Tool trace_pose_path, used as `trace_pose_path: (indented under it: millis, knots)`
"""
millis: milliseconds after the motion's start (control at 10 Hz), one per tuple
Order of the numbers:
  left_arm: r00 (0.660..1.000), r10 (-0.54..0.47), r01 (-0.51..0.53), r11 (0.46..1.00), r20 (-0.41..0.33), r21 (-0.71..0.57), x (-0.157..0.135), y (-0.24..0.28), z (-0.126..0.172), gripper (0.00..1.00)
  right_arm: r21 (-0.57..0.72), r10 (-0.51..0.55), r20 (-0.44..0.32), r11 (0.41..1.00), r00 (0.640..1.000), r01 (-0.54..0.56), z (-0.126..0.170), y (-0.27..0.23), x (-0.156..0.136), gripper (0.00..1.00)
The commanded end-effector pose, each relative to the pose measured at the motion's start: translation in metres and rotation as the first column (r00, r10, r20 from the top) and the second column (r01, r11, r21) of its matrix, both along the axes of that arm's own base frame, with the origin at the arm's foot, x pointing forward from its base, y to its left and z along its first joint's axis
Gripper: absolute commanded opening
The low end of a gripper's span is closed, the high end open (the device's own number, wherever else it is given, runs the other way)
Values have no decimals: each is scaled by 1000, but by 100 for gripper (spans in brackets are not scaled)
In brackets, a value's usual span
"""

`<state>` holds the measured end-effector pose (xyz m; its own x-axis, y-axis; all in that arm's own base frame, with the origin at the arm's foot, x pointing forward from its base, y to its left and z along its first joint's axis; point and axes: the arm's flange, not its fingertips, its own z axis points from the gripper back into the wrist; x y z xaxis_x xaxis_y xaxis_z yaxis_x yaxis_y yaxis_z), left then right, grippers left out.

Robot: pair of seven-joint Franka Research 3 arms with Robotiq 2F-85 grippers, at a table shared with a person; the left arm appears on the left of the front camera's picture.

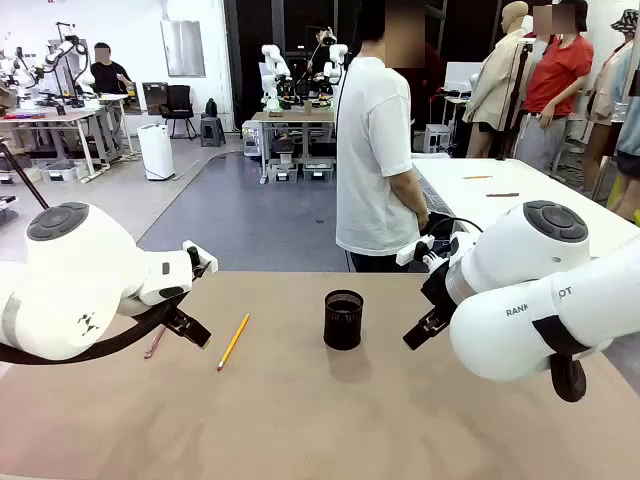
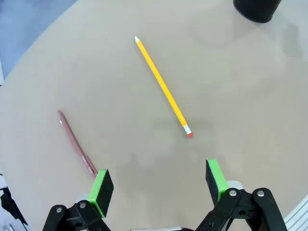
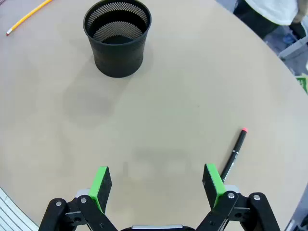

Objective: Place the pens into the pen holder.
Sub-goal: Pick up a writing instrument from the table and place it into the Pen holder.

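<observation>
Front view: the pen holder (image 1: 343, 320) stands upright near the middle of the tan table (image 1: 400, 430), nothing visible inside it. To its left, well apart, the yellow-orange pencil (image 1: 233, 341) lies flat on the tabletop, and farther left the pinkish-red pen (image 1: 154, 342) lies partly hidden under the left arm. A person (image 1: 375, 150) in a white T-shirt stands at the far edge, turned sideways.

From the left wrist camera, the left gripper (image 2: 159, 183) hangs above the table with its green pads spread wide and nothing between them. The pencil lies diagonally ahead of the fingers, its eraser end nearest them and its point directed away. The pinkish-red pen lies off to one side, roughly parallel to the pencil; its near end runs just up to one green pad in the picture, though whether they touch cannot be told. The holder's base shows at the top edge, well away from both.

From the right wrist camera, the right gripper (image 3: 157, 182) also hovers with its jaws wide apart and empty. The black pen with a red tip (image 3: 234, 153) lies on the table just beside one pad, red tip pointing away, its near end hidden behind that finger. The holder stands farther ahead, its mesh interior open to view and empty, and the pencil's eraser end shows beyond it at the top corner.

All three pens lie on the tabletop, outside the holder.
</observation>
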<state>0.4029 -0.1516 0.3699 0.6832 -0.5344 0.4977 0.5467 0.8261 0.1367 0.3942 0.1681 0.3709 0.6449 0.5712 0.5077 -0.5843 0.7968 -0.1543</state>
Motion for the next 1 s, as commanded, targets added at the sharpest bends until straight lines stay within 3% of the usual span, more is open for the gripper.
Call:
trace_pose_path:
  millis: [0,900]
  knots:
    - [1000,0,0,1000,0,0,0,0,0,100,0,0,0,1000,1000,0,0,0,0,100]
    - [1000,0,0,1000,0,0,0,0,0,100,0,0,0,1000,1000,0,0,0,0,100]
